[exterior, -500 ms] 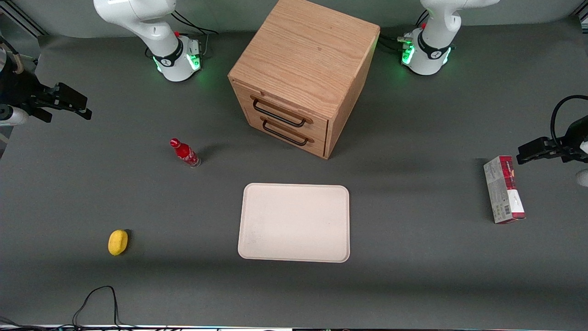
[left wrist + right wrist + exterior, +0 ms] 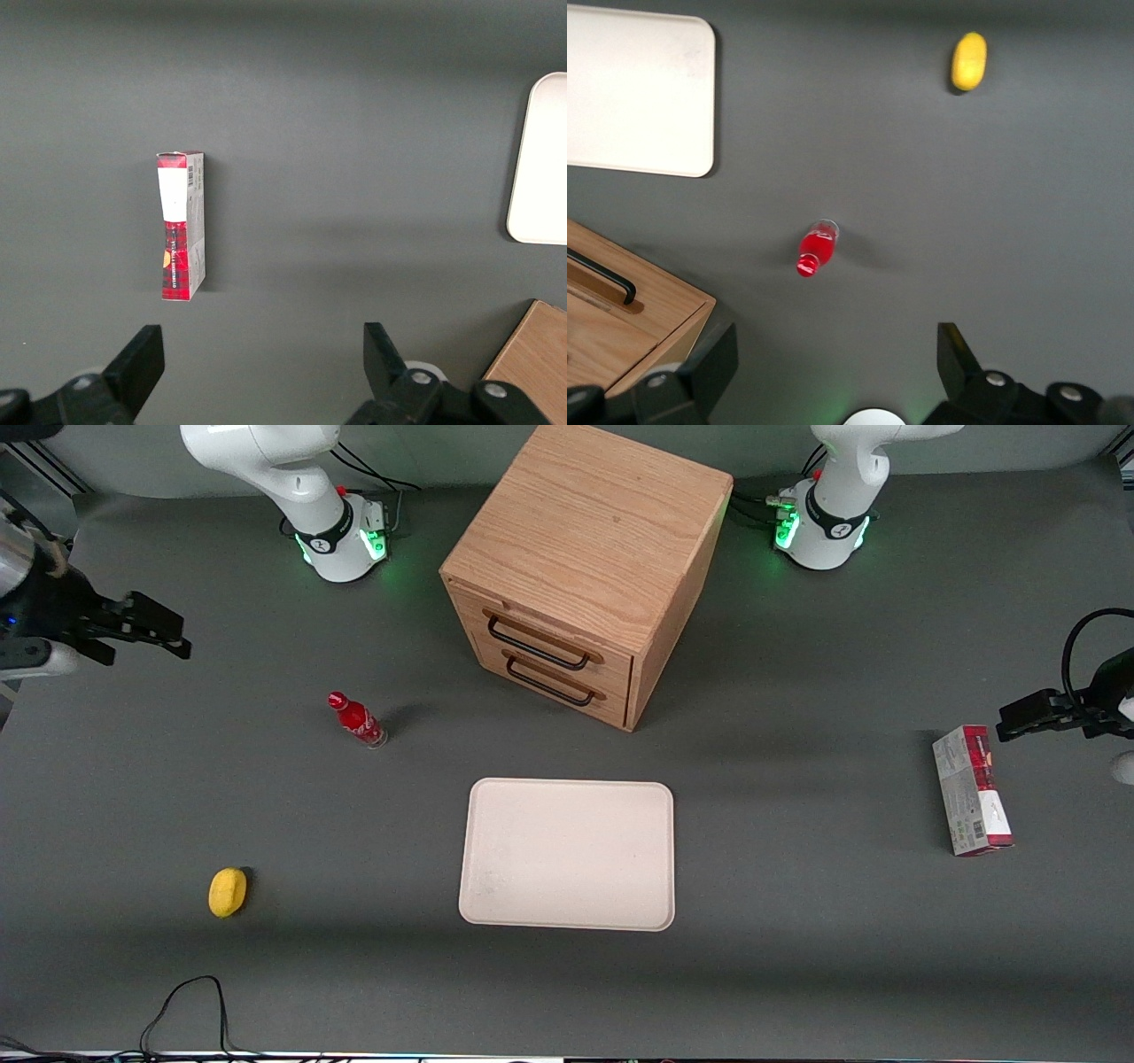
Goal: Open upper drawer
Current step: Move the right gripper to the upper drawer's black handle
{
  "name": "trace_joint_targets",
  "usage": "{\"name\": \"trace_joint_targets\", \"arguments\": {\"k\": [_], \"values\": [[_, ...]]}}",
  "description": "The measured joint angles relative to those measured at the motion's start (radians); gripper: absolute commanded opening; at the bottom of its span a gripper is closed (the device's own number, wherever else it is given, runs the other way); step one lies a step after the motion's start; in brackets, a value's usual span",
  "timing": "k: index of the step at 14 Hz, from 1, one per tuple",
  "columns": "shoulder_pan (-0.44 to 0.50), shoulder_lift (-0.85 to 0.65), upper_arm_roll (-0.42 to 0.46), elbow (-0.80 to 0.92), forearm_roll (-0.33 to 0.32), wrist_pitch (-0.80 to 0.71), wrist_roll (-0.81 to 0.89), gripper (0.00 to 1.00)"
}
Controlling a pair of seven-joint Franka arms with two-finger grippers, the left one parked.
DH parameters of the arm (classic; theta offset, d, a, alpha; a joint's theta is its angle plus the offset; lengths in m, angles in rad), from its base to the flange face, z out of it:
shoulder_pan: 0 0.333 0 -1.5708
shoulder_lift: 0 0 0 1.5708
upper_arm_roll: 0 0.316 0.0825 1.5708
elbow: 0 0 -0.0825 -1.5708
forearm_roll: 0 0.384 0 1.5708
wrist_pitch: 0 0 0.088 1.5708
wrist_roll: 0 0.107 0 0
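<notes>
The oak cabinet (image 2: pixel 589 540) stands at the middle of the table, near the arm bases. Its upper drawer (image 2: pixel 554 638) is closed, with its thin black bar handle (image 2: pixel 536 646) above the bottom drawer's matching handle (image 2: pixel 549 684). My right gripper (image 2: pixel 152 624) hovers above the table at the working arm's end, well apart from the cabinet, open and empty. In the right wrist view the open gripper (image 2: pixel 835 352) is over bare table, with a corner of the cabinet (image 2: pixel 647 319) and one black handle (image 2: pixel 607 276) showing; I cannot tell which drawer's.
A red bottle (image 2: pixel 356 720) stands between the gripper and the cabinet. A white tray (image 2: pixel 567 855) lies nearer the front camera than the cabinet. A yellow lemon (image 2: pixel 227 892) lies near the front. A red carton (image 2: pixel 972 790) lies toward the parked arm's end.
My right gripper has shifted slightly toward the cabinet. The drawers and the other objects have not moved.
</notes>
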Motion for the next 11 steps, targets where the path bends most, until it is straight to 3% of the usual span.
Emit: {"name": "trace_joint_targets", "arguments": {"k": [6, 11], "values": [[0.014, 0.229, 0.334, 0.134, 0.001, 0.012, -0.005, 1.0], [0.018, 0.328, 0.602, 0.162, 0.002, 0.036, -0.021, 1.0]]}}
